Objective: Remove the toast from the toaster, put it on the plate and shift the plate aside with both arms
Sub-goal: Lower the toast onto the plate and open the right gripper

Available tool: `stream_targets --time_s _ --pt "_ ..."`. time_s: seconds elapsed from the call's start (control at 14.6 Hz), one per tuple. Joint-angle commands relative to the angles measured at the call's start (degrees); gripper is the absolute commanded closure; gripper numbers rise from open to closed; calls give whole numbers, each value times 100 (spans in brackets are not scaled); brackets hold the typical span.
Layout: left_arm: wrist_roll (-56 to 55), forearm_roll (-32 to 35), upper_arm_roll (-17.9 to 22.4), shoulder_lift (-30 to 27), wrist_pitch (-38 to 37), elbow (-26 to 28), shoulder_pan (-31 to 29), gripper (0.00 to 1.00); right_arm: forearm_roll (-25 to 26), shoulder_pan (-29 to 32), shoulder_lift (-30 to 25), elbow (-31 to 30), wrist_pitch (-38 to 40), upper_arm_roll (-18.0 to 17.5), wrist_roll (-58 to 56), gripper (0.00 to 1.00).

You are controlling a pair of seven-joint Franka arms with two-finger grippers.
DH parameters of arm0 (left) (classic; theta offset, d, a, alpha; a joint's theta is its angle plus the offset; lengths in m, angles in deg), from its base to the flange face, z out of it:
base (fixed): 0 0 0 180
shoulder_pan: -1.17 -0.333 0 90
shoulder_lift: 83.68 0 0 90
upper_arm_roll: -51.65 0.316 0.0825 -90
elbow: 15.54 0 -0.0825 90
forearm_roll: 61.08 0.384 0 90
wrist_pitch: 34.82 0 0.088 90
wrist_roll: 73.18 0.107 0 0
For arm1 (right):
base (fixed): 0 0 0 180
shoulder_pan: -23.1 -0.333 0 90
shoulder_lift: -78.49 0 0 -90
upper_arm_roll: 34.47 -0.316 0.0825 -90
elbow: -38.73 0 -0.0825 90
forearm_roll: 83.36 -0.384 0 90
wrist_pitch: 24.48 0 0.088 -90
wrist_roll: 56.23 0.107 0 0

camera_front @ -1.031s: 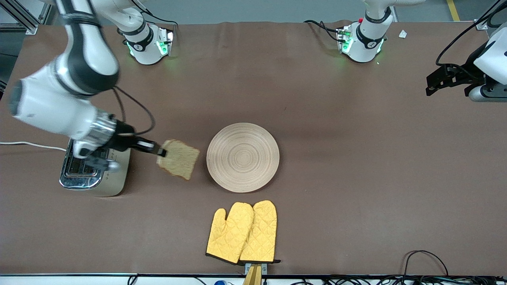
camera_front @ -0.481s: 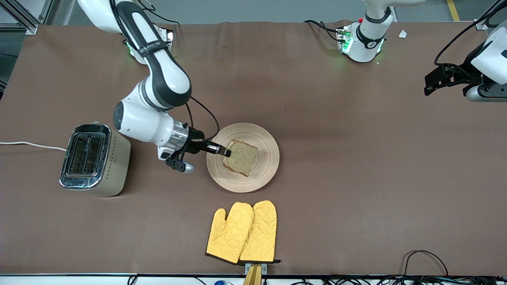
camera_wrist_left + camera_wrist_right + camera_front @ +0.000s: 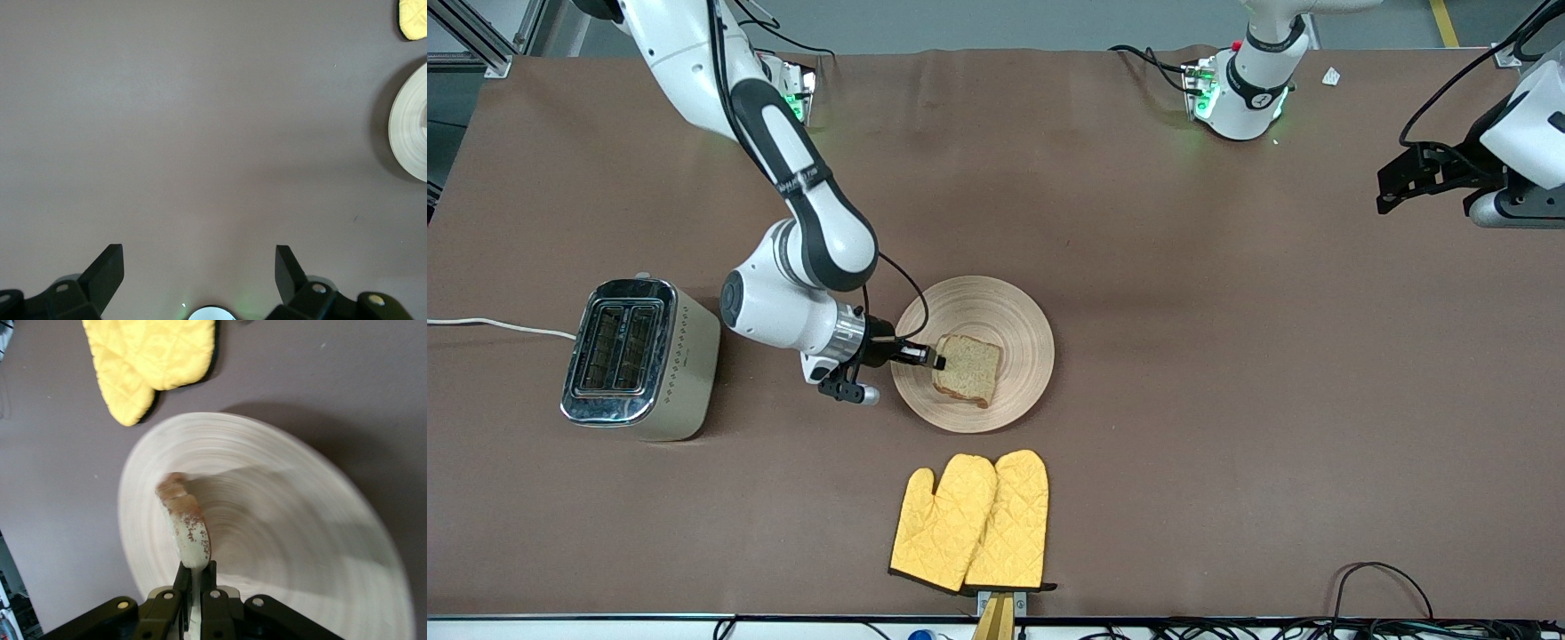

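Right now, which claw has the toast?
The right claw, shut on the toast over the plate; the left claw hangs open, waiting.

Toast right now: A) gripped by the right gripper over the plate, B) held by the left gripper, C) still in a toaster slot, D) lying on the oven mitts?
A: the right gripper is shut on the toast over the plate.

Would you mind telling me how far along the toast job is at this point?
Done: the toast is out of the toaster, whose slots look empty. In hand: the right gripper, jaws shut on the toast's edge, holds it over the plate, not yet let go. Left: releasing it, then moving the plate aside with both arms; the left gripper waits open over the left arm's end of the table.
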Motion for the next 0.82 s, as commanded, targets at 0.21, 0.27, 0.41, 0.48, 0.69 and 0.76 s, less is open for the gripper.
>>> stream_targets --time_s 0.21,0.27,0.41,0.48,0.69,0.76 --pt "33 -25 -1 57 -130 -133 -43 0 -125 306 -68 -291 383 -6 -798 99" --pt "33 -25 -1 57 -139 -133 -44 0 -116 315 -112 -396 436 2 -798 99" --pt "42 -16 -1 48 -139 -133 -78 0 -116 341 -121 -485 445 20 -815 81" --pt "42 -16 -1 48 -139 -133 -87 0 -116 394 -104 -485 472 20 -815 58" --pt "42 -16 -1 57 -139 -142 -88 0 76 429 -130 -494 489 20 -798 4" --pt "42 -7 -1 57 -139 -142 -88 0 304 429 -147 -494 498 29 -763 0"
